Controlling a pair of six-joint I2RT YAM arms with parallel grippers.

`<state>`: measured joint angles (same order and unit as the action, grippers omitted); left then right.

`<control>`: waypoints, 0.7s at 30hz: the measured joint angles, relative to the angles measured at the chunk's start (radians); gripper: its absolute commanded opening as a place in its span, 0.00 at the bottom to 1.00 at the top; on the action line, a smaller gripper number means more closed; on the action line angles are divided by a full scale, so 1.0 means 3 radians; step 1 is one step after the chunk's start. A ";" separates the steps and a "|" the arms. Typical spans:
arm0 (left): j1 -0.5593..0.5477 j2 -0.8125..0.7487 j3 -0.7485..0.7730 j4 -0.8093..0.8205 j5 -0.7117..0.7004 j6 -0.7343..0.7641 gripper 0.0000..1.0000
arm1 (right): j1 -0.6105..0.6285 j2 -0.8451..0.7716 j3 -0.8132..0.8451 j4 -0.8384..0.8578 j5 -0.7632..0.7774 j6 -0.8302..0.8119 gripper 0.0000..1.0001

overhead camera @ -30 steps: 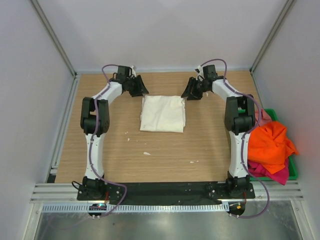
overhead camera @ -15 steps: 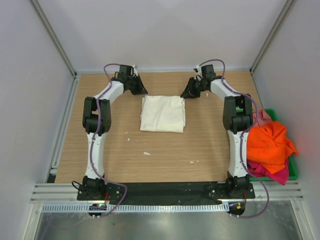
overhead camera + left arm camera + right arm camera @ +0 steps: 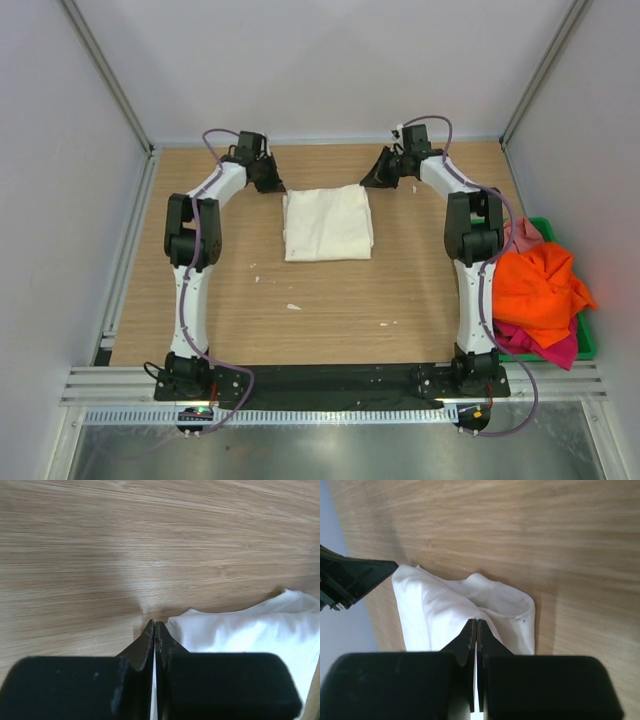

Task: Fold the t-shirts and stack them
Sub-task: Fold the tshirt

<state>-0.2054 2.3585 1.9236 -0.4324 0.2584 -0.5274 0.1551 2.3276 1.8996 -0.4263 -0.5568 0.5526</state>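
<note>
A wooden surface (image 3: pixel 330 300) seen from above, with two white and black robot arms bolted at its near edge and reaching to the far edge. A cream shirt (image 3: pixel 328 224), folded into a rough rectangle, lies flat near the far edge, about midway between the left and right edges. The left pincer (image 3: pixel 272 183) is low at the shirt's far left corner. In the left wrist view its fingers are pressed together, the tips just beside the cloth's rounded corner (image 3: pixel 240 630); whether any cloth is caught between them cannot be told. The right pincer (image 3: pixel 372 180) is at the shirt's far right corner. In the right wrist view its fingers are also pressed together, and here the tips sit on the cloth (image 3: pixel 435 615), which spreads to both sides of them, so it is pinching the shirt's edge. A green bin (image 3: pixel 588 335) stands at the right edge, toward the near right corner and just beside the right arm. It is heaped with loose shirts: an orange shirt (image 3: pixel 540 285) on top, a pink shirt (image 3: pixel 522 235) showing at the far side, and a magenta shirt (image 3: pixel 545 345) under the orange one at the near side. A few white flecks (image 3: pixel 293 306) dot the bare wood nearer the arms' bases.
</note>
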 measured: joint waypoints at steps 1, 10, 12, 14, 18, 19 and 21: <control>0.0004 0.0001 0.0009 -0.0032 -0.0032 0.0010 0.00 | -0.0003 0.0055 0.0053 0.0039 -0.0003 0.0041 0.01; 0.0047 0.0011 0.0230 -0.0198 -0.0191 0.0074 0.39 | -0.0109 0.0693 0.0456 0.0326 -0.0228 0.0492 0.30; 0.0061 0.0006 0.0261 -0.0183 -0.0141 0.0056 0.47 | -0.0123 0.0715 0.0549 0.0324 -0.0257 0.0521 0.45; 0.0070 -0.0024 0.0198 -0.0141 -0.0067 0.0042 0.51 | -0.0139 0.0710 0.0621 0.0319 -0.0234 0.0479 0.57; 0.0078 -0.0046 0.0102 -0.0117 0.0178 0.0037 0.57 | -0.0151 0.0668 0.0645 0.0187 -0.0197 0.0261 0.67; 0.0078 -0.0046 0.0092 -0.0113 0.0238 0.0032 0.57 | -0.0153 0.0638 0.0642 0.0131 -0.0159 0.0201 0.68; 0.0065 -0.0045 0.0089 -0.0076 0.0370 0.0033 0.59 | -0.0154 0.0577 0.0619 0.0042 -0.0125 0.0086 0.69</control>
<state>-0.1860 2.3451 1.9503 -0.4553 0.3695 -0.5175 0.1089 2.5008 2.0853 -0.4137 -0.5941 0.5785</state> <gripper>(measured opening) 0.574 0.680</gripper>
